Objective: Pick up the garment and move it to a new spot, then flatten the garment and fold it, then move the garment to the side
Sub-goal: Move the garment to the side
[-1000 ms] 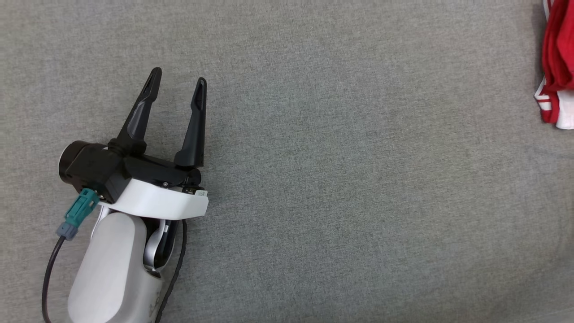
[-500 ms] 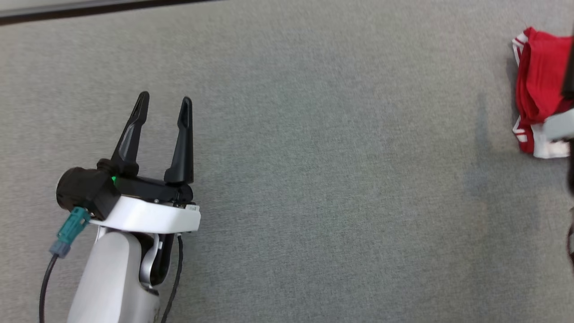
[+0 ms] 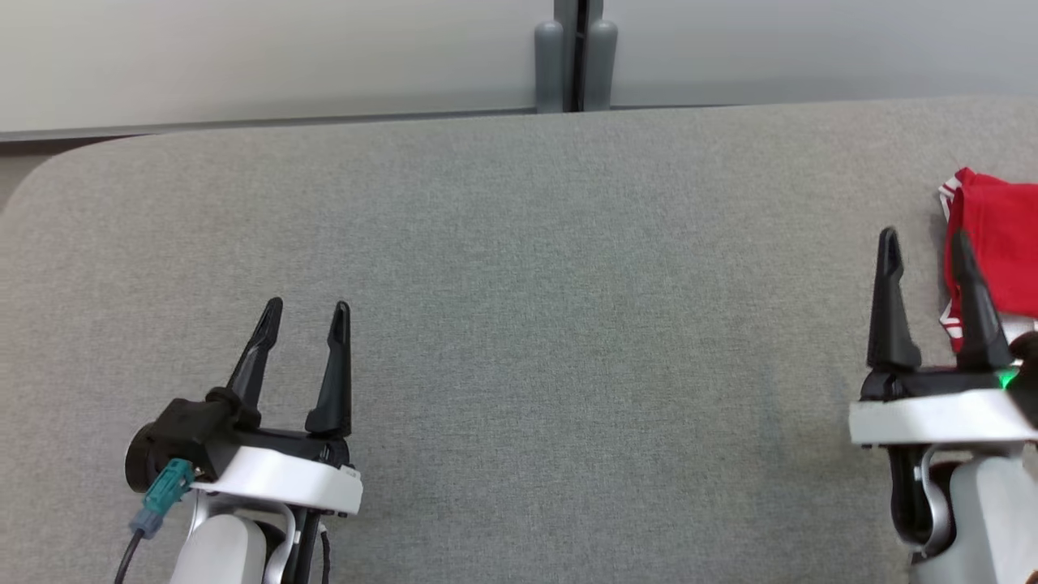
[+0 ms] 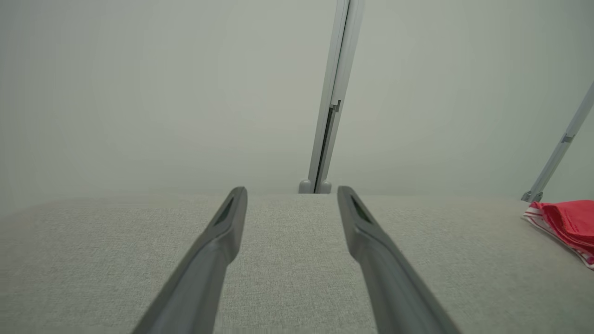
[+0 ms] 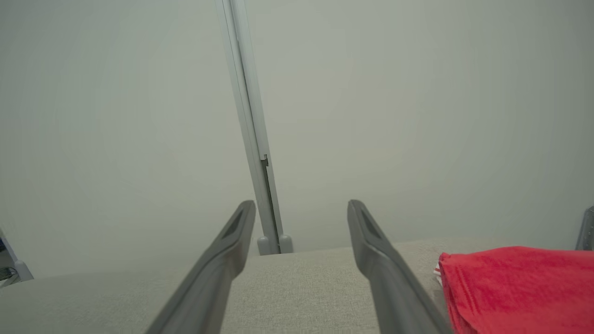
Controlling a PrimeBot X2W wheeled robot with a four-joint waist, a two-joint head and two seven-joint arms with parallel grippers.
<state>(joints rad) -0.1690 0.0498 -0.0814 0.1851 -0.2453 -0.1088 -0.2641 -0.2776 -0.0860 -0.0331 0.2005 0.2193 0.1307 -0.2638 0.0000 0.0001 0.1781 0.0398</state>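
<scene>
Head camera had tipped up since half a second earlier: far table (image 3: pixel 519 203) edge, wall and a grey post (image 3: pixel 576 57) came into view, and the right gripper (image 3: pixel 925 238) now showed at 4 o'clock. Left gripper (image 3: pixel 307 307) sat lower in the frame, which was mostly the camera's doing.

Garment (image 3: pixel 993 243): red cloth with white striped trim, lying in a compact layered bundle at the table's 3 o'clock edge and cut off by the frame. Judged light, soft and limp; layers likely to slide and spill open if pinched by one ply. Best hold would probably be the thick near edge, through all layers, or two corners with both grippers.

Right gripper (image 5: pixel 301 204): fingers parted wide, nothing between them. Garment (image 5: pixel 519 287) lay just beside its outer finger, at 1 o'clock from the gripper; contact could not be told.

Left gripper (image 4: pixel 291 190): fingers likewise spread and empty, over bare table at 8 o'clock, well apart from the garment (image 4: pixel 564 222).
</scene>
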